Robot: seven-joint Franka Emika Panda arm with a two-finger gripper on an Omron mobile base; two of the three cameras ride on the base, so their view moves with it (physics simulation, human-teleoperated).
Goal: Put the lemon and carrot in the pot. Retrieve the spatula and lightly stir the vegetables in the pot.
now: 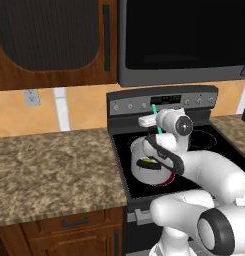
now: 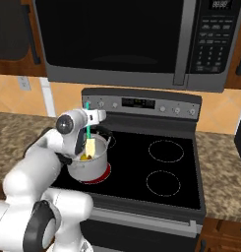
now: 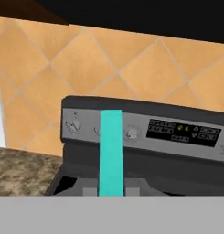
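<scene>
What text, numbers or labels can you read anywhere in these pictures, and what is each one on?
No text can be read with certainty.
Microwave keypad: rows of pale button labels and a small clock display at the top, too small to read.
Stove display: yellowish marks in the hand view, too blurred to read.
Stove knobs: faint marks around them, unreadable.
Spatula, pot: no lettering visible.
</scene>
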